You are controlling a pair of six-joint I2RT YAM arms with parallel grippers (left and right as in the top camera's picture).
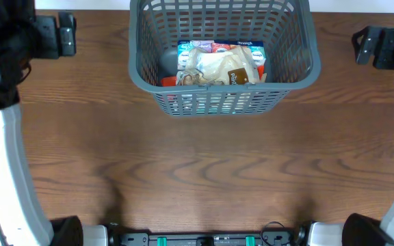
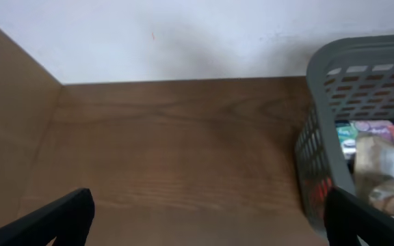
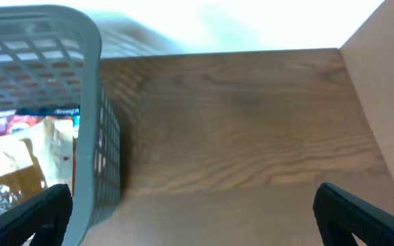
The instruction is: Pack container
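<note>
Both my hands are spread wide and hold nothing. On one side, my left gripper hangs over the wooden table, with the grey basket off to its right. My right gripper has the grey basket on its left. So it sits between my arms at the far edge, long side running left to right. Snack packets lie inside. The right arm looks a bit nearer. I see no packet outside, so I think packing is about done.
</note>
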